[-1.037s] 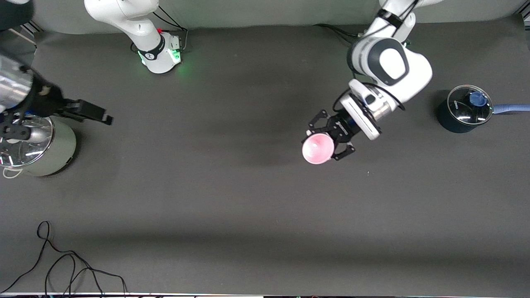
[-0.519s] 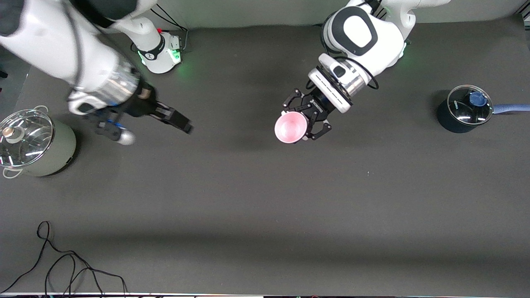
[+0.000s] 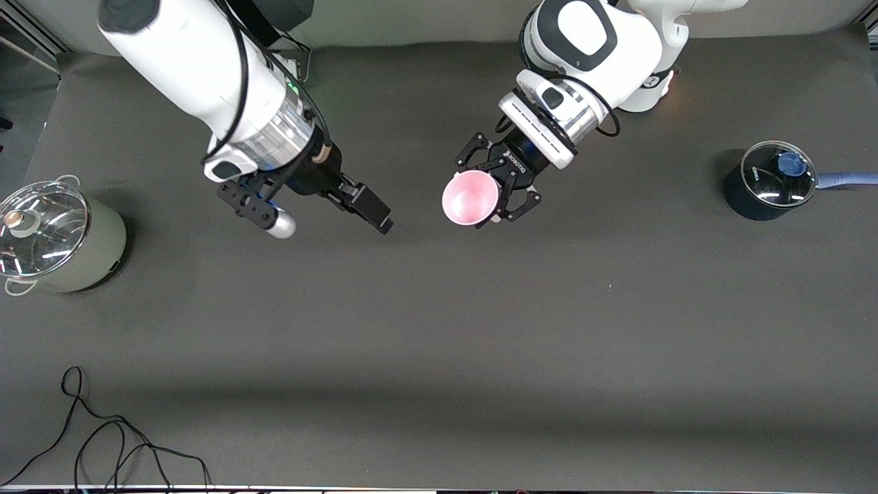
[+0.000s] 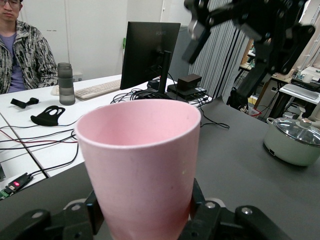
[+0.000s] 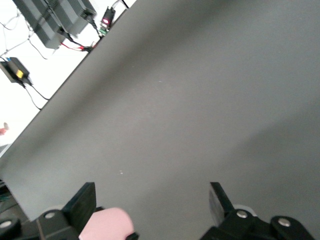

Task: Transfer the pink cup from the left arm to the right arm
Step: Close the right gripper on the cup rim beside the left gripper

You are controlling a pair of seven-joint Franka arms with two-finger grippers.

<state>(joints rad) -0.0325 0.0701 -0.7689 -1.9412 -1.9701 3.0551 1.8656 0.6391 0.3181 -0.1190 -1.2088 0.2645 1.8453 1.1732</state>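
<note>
Your left claw (image 3: 495, 194) is clamped on the pink cup (image 3: 470, 198), holding it up over the middle of the table (image 3: 439, 329), mouth tipped toward the front camera. In the left wrist view the fingers (image 4: 200, 212) grip the cup's lower wall. Your right claw (image 3: 329, 209) hangs in the air just beside the cup, toward the right arm's end, spread wide and carrying nothing. Green lidded pot (image 3: 55, 240) sits at the right arm's end, dark lidded pot (image 3: 768, 182) at the left arm's end.
</note>
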